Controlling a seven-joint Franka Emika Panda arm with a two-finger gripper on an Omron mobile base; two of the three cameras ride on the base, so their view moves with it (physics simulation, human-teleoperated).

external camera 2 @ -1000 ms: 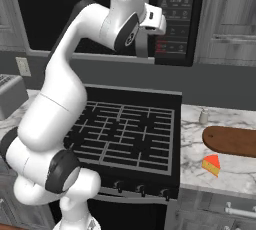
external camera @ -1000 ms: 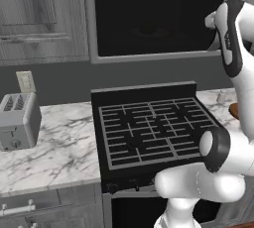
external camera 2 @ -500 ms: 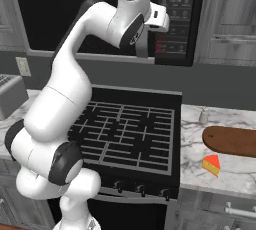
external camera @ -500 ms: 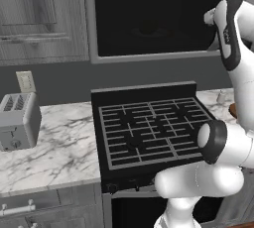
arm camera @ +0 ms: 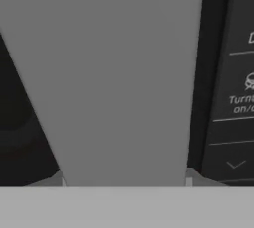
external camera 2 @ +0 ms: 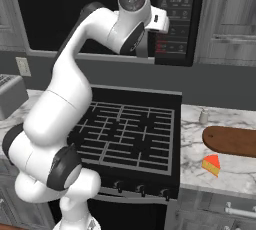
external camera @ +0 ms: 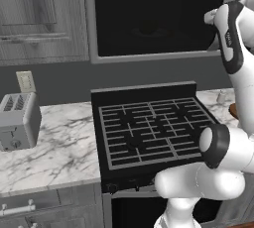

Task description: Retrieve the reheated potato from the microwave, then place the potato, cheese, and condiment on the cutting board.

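The black microwave (external camera 2: 176, 14) hangs above the stove with its dark glass door closed. The potato is hidden behind that door. My gripper (arm camera: 125, 176) is up at the door's grey vertical handle (arm camera: 124, 73), and its fingertips (arm camera: 61, 177) press against the handle's two sides, so it is shut on it. On the right counter lie the reddish-brown cutting board (external camera 2: 232, 141), the cheese (external camera 2: 211, 164) in front of it, and the small grey condiment (external camera 2: 203, 116) behind it.
A black gas stove (external camera: 149, 128) fills the middle below the microwave. A silver toaster (external camera: 19, 120) stands on the marble counter (external camera: 59, 152) at the left. Grey cabinets (external camera: 39, 14) flank the microwave. The button panel (arm camera: 238, 98) is right beside the handle.
The jaws have closed in from wide open onto the microwave's handle. The arm has stayed nearly in place at the microwave's door.
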